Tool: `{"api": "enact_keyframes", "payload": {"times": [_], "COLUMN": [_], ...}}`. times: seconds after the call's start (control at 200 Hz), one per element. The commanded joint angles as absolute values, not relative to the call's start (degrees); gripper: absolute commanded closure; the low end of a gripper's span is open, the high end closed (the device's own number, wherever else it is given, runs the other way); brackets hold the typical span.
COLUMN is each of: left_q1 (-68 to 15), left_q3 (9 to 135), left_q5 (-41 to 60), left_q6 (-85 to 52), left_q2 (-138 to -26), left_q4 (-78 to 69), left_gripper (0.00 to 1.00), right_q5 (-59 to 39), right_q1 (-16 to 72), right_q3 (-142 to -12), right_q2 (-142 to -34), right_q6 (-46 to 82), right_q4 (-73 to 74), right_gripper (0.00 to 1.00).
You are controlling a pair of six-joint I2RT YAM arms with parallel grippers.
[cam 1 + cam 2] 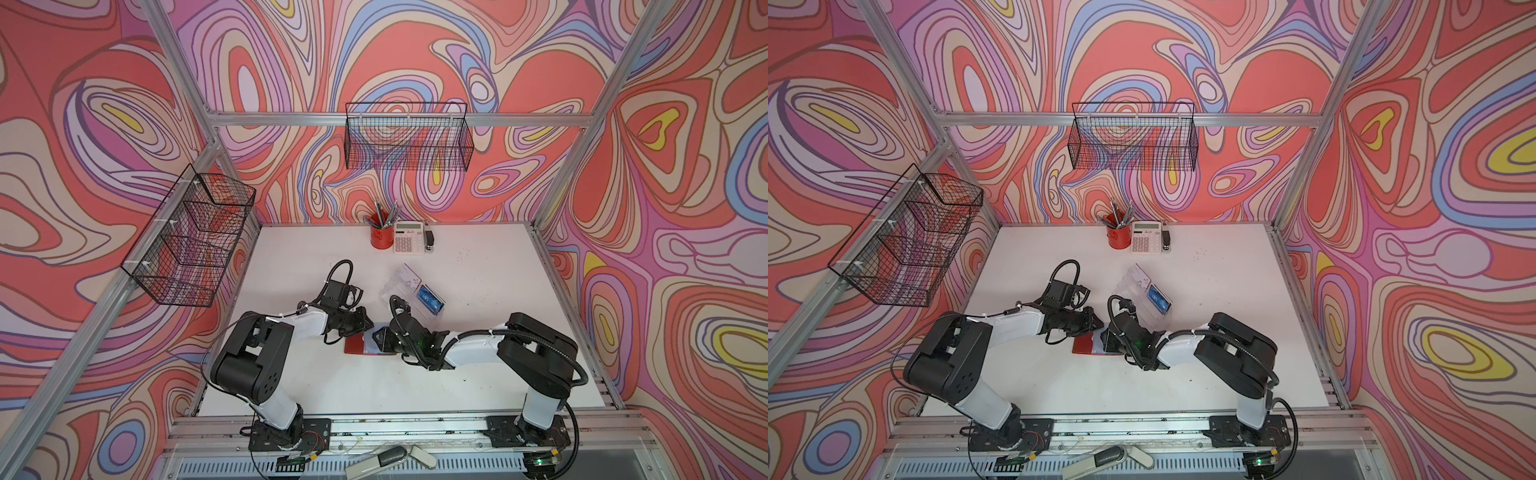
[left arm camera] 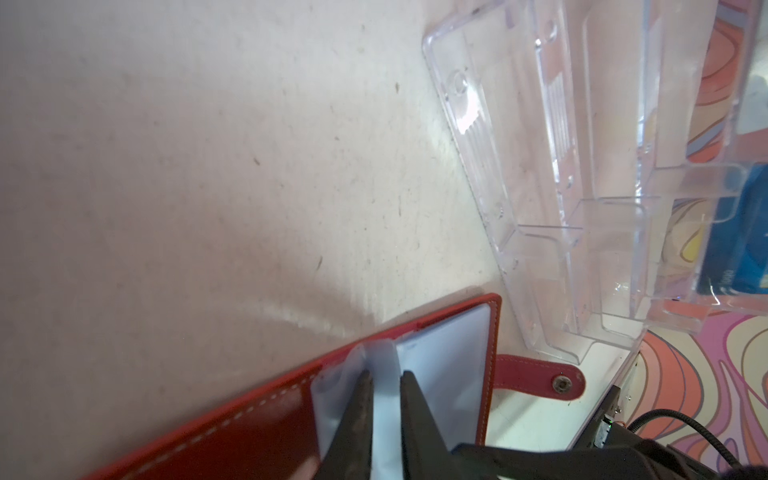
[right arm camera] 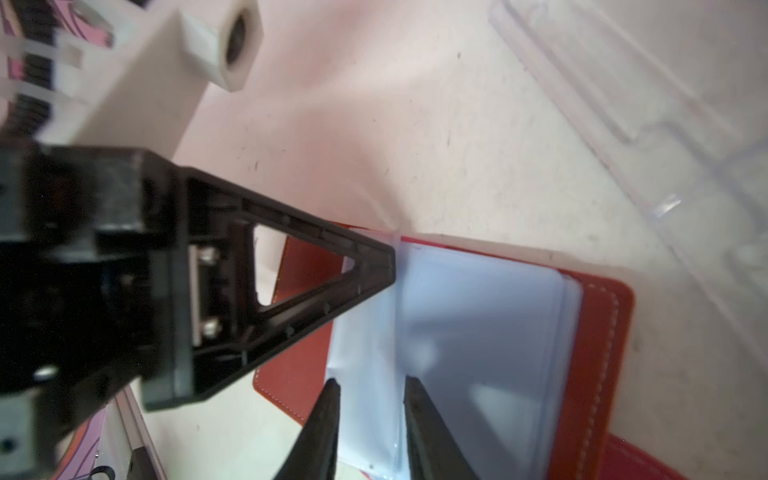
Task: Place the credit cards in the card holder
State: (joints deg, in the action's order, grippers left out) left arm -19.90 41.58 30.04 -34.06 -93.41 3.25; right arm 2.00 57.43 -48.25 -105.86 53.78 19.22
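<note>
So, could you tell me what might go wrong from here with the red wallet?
The left claw pinches a thin plastic sleeve of the red wallet; a pull could tear it or drag the wallet. The right claw, jaws apart, sits right beside it, so they may collide. The clear stand stands close by and could get knocked.

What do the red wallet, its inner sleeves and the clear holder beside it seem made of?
Likely: red wallet, leather or imitation, smooth, white edge stitching; inner sleeves, soft translucent plastic film, creased; clear holder, rigid glossy see-through plastic, maybe acrylic.
</note>
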Motion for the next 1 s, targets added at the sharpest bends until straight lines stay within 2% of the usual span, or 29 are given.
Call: {"api": "enact_keyframes", "payload": {"times": [0.0, 0.27, 0.506, 0.691, 0.856, 0.997], "left_q1": [-19.9, -19.9, -19.9, -19.8, -18.9, -16.7], "left_q3": [41.2, 40.4, 38.4, 36.6, 34.5, 32.6], "left_q5": [27.8, 27.2, 23.8, 19.9, 11.2, 5.9], "left_q6": [-32.7, -32.6, -32.6, -32.9, -34.4, -35.7], "left_q2": [-93.1, -90.6, -84.5, -78.6, -70.7, -64.8], "left_q4": [6.9, 6.8, 7.2, 8.0, 11.3, 13.9], "left_gripper": [0.83, 0.83, 0.77, 0.68, 0.58, 0.42], "right_q5": [0.7, -2.0, -2.5, -3.0, -4.1, -3.8], "right_q1": [57.2, 57.2, 57.3, 57.3, 57.6, 58.7], "right_q3": [-50.1, -53.4, -54.7, -55.6, -57.2, -59.6], "right_q2": [-108.6, -110.8, -109.9, -110.2, -110.8, -111.3], "right_q6": [54.9, 54.7, 54.4, 54.6, 54.1, 53.0], "right_q4": [19.6, 19.7, 19.8, 20.3, 20.7, 19.6], "right_gripper": [0.71, 0.72, 0.73, 0.72, 0.72, 0.71]}}
